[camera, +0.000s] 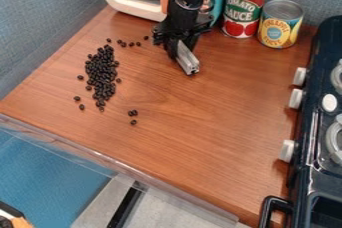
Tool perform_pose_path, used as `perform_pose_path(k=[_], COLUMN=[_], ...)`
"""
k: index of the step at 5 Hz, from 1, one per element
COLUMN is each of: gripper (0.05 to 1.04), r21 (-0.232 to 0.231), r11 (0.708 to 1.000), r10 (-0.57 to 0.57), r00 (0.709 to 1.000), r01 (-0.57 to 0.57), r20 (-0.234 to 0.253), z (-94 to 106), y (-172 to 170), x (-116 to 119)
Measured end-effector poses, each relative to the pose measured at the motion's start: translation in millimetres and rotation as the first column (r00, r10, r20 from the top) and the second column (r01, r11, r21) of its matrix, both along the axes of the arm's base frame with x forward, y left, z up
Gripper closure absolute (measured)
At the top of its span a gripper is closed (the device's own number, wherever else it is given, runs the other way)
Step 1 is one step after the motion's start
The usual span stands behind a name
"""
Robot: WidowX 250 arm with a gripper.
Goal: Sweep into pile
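Note:
The gripper (182, 47) hangs over the back middle of the wooden counter, to the right of the beans, with a silvery bar-shaped piece (188, 59) at its lower end. Black beans (101, 72) lie in an elongated heap on the counter's left part. Some loose beans (130, 44) are scattered behind the heap, and a few more (133, 113) lie to its front right. Whether the gripper is open or shut on the bar-shaped piece cannot be made out.
A tomato sauce can (243, 7) and a yellow pineapple can (280, 24) stand at the back right. A white and orange toy box (133, 9) is behind the arm. The dark toy stove (310, 137) borders the right side; a clear rim (120, 172) runs along the front edge.

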State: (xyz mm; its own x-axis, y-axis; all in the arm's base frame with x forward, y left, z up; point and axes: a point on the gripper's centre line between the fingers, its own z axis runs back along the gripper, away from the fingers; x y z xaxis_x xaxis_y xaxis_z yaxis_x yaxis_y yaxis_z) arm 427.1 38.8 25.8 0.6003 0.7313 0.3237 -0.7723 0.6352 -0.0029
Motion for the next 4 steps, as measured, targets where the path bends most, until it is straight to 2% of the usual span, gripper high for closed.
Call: perform_pose_path(k=[4], gripper=[0.692], r21=[0.004], r11=[1.000], r10=[0.027], r00=[1.000], r01=[-0.027], r20=[0.007], z=[-3.0], y=[5.1], x=[-2.4])
